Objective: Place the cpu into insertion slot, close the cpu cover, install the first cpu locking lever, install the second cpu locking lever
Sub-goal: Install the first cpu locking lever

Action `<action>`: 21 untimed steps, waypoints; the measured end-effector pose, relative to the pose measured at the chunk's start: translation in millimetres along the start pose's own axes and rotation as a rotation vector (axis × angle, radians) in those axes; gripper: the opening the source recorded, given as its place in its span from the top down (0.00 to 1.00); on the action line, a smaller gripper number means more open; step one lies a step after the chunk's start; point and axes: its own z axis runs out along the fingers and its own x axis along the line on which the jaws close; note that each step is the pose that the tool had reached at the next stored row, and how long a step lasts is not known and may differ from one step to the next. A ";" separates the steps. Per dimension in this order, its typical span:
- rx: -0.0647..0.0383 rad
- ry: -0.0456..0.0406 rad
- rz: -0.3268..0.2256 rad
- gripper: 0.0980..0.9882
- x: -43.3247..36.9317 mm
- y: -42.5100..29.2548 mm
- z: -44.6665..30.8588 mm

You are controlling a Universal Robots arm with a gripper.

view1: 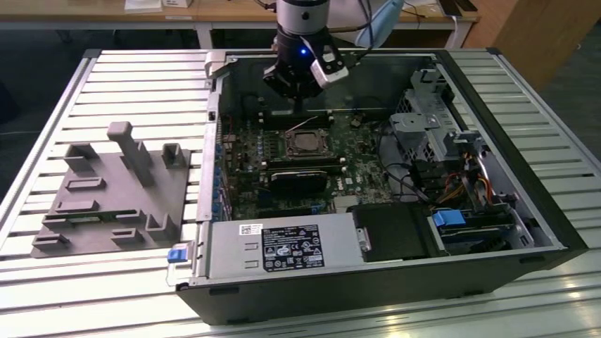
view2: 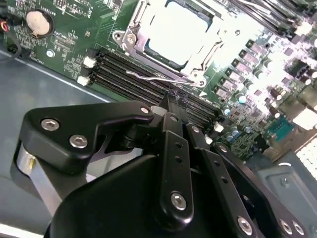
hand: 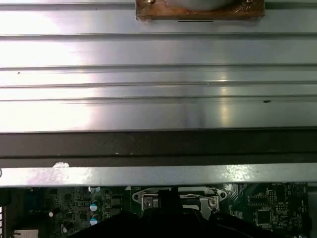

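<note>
Open computer case [view1: 376, 282] lying on a slatted metal table [view1: 112, 77], with the cpu [view2: 181, 29] seated in the insertion slot [view2: 214, 47] near the green circuit board's [view1: 246, 151] edge closest to the arm. Silver cpu cover [view2: 130, 40] down flat around the chip, one thin wire locking lever [view2: 148, 77] jutting beside the frame. Gripper [view2: 171, 99] poised just beside that lever, black fingers [view2: 173, 144] pressed together with nothing seen between them.

Exterior view is looking steeply down from afar on the whole computer case [view1: 376, 282], with the insertion slot [view1: 305, 143] just above frame centre. Second wrist view is peering close past the gripper [view2: 171, 99] at that slot. First wrist view is facing the slatted table [hand: 158, 64], catching the slot's rim.
</note>
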 end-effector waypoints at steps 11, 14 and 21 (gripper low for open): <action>0.000 0.0003 -0.002 0.99 -6.7 0.2 14.1; 0.000 0.0002 -0.002 0.99 -7.8 0.2 16.2; 0.000 0.0001 -0.002 0.99 -10.5 0.2 19.2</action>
